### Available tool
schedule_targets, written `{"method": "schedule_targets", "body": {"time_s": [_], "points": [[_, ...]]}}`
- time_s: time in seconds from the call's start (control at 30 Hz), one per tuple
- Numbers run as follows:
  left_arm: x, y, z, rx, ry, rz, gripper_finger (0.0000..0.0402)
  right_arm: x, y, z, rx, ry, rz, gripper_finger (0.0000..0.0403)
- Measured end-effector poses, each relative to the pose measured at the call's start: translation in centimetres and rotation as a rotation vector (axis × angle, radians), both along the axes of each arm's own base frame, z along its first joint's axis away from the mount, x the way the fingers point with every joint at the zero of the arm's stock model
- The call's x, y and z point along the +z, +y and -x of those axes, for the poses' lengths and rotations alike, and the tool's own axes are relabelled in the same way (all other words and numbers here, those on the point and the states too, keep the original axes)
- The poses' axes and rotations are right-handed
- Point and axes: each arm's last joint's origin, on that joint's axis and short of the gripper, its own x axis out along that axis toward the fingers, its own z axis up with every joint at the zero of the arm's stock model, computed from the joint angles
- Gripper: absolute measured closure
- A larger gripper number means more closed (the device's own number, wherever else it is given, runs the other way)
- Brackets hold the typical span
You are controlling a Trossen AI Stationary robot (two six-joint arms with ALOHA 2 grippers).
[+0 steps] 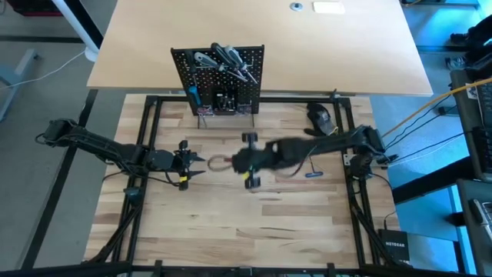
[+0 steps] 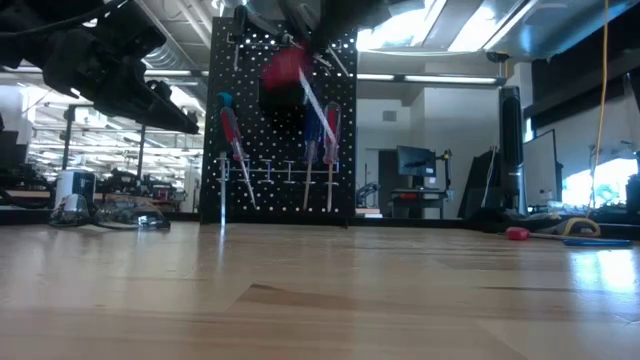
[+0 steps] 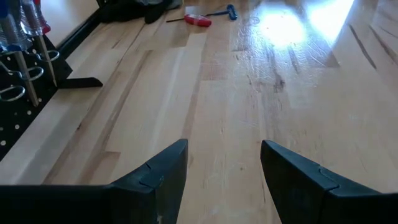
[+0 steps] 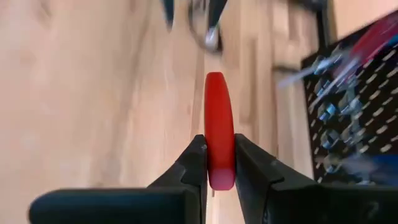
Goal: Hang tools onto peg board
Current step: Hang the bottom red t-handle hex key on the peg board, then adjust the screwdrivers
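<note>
The black peg board [image 1: 219, 77] stands upright at the far side of the table, with several screwdrivers hanging on it; it also shows in the low view [image 2: 280, 150]. My right gripper [image 1: 231, 161] is at the table's middle, in front of the board, shut on a red-handled tool [image 4: 219, 124]. My left gripper [image 1: 194, 160] is just left of it, open and empty above the wood [image 3: 224, 162]. A small red and blue tool [image 1: 315, 174] lies flat on the table to the right. My right gripper pinches the red handle [image 4: 219, 168] of the tool between its two fingers. The fingers slant down, pointing toward the table's left. The handle runs on past the fingertips, along the fingers. The tool is lifted clear of the table.
A dark rounded lump [image 1: 321, 115] sits at the far right near the black frame rail [image 1: 350, 185]. The raised pale tabletop [image 1: 307, 46] lies behind the peg board. Bare wood stretches toward the near edge [image 1: 246, 231].
</note>
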Motion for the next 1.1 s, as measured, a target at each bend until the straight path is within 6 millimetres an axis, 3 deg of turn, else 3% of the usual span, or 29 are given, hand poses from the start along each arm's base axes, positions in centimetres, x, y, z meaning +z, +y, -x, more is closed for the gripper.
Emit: {"method": "schedule_targets", "body": {"time_s": [0.17,0.23,0.4,0.53,0.77,0.9,1.1], "points": [[0.0,0.0,0.0,-0.014,0.005,-0.028,0.0208,-8.9,0.7,-0.1,-0.035,0.104,0.096,0.0345],[0.0,0.0,0.0,-0.019,0.007,-0.043,0.0208,-11.4,0.5,-0.1,-0.037,0.133,0.1,0.0345],[0.1,0.4,-0.1,-0.002,0.0,-0.058,0.0208,-13.8,-0.2,-1.0,-0.056,0.134,0.043,0.0338],[0.1,0.6,-0.1,0.005,0.008,-0.058,0.0208,-15.0,-0.3,-1.3,-0.058,0.135,-0.052,0.0304],[0.0,0.6,-0.1,0.006,0.015,-0.058,0.0208,-14.1,-0.2,-1.2,-0.053,0.203,-0.058,0.0215],[0.0,0.6,-0.1,0.006,0.015,-0.057,0.0208,-11.4,-0.2,-1.3,-0.075,0.276,-0.054,0.0187],[0.0,0.6,-0.1,0.008,0.016,-0.052,0.0208,-6.3,-0.1,-1.6,-0.079,0.304,-0.055,0.0178]]}}
